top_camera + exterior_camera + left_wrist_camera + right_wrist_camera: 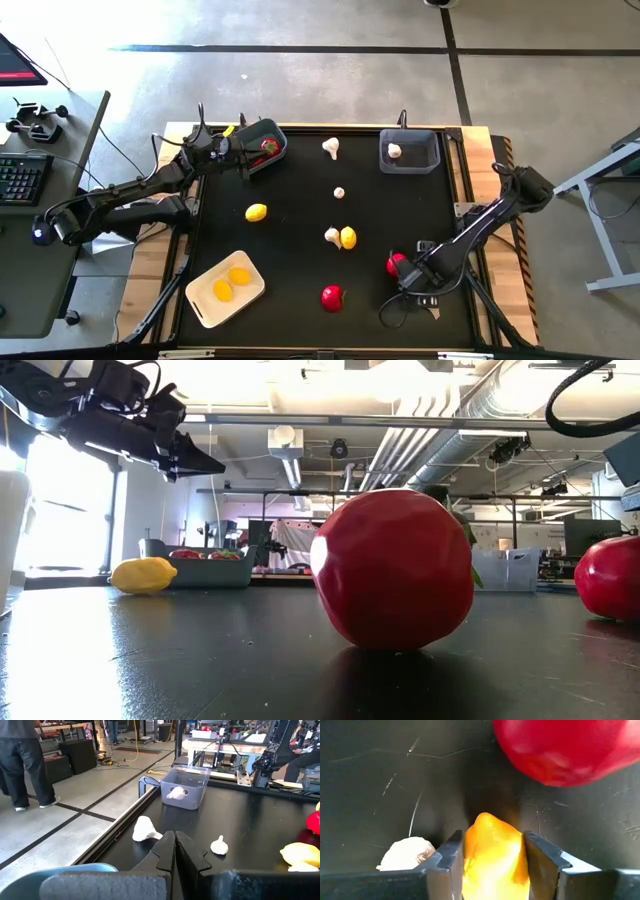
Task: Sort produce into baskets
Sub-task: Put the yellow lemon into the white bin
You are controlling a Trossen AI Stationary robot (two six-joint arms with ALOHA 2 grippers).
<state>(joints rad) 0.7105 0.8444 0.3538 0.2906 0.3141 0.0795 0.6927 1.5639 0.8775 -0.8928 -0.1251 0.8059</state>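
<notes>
The cream tray (198, 303) holds two lemons (231, 283); the rounded bin (274, 140) holds red pieces (267, 146) beside the closed left pincer (243, 158). The rectangular bin (430, 152) holds one garlic (394, 151). The right pincer (492, 854) (low on the bench (300, 190)) straddles a lemon (492, 855), grip unclear.

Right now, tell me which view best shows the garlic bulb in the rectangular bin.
High view: it looks straight down on the garlic bulb inside the rectangular bin. Left wrist shows it through the wall; low and right wrist don't.
</notes>
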